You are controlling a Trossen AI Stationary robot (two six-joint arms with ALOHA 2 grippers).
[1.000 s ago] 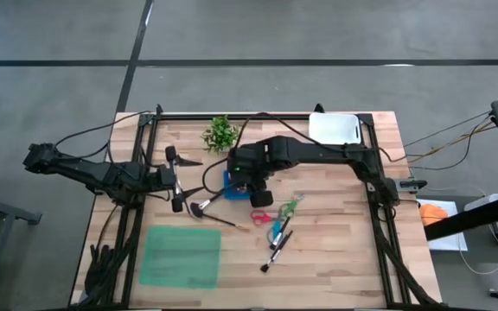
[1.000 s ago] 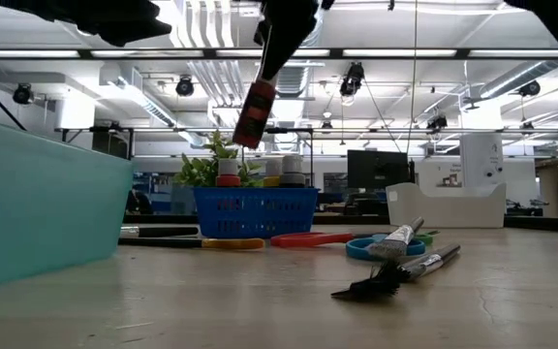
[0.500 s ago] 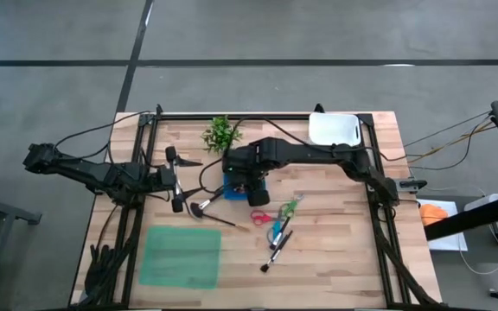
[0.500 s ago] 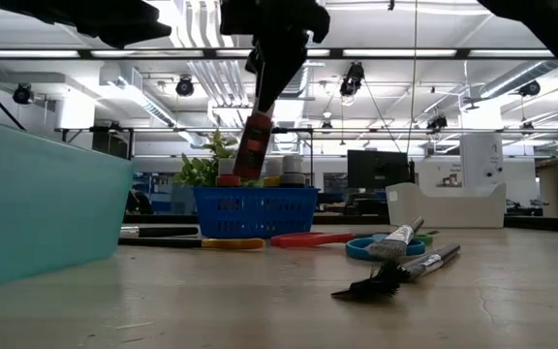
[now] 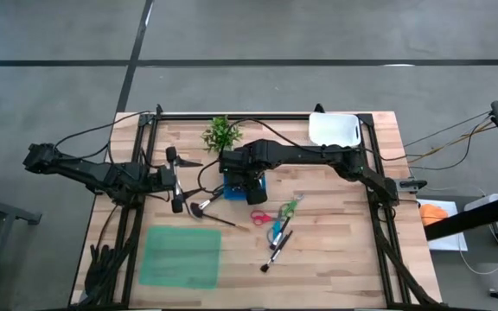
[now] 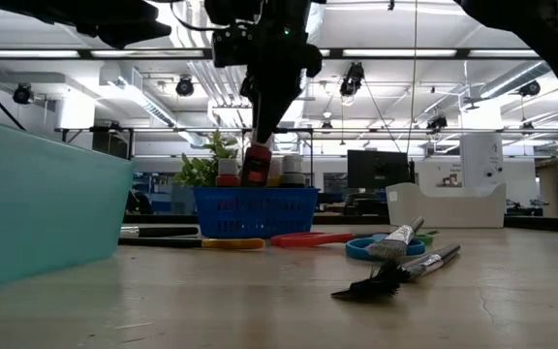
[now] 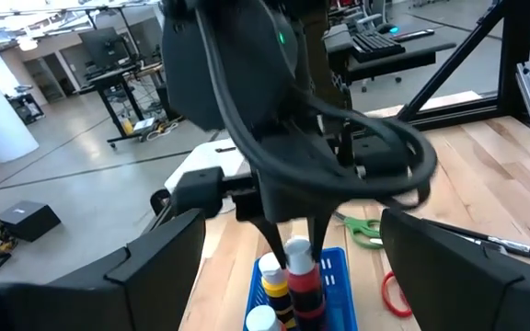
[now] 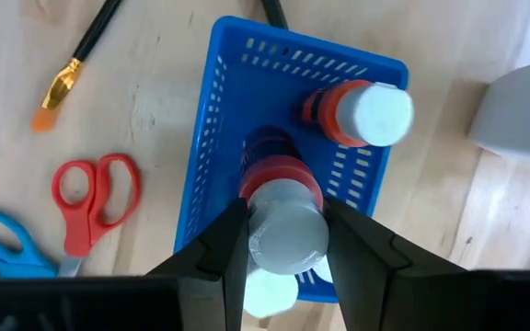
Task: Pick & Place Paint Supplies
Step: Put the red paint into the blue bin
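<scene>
Lowered since a second ago, the right hand (image 8: 283,241) pinches a red paint bottle (image 8: 282,207) partly inside the blue basket (image 8: 212,156), where releasing it tilted could topple neighbouring bottles (image 8: 362,115); the left hand (image 5: 176,180) waits spread nearby.

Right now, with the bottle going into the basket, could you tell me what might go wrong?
The right gripper holds a red bottle tilted over the blue basket; released so, it may tip. It may also knock the bottles already inside.
</scene>
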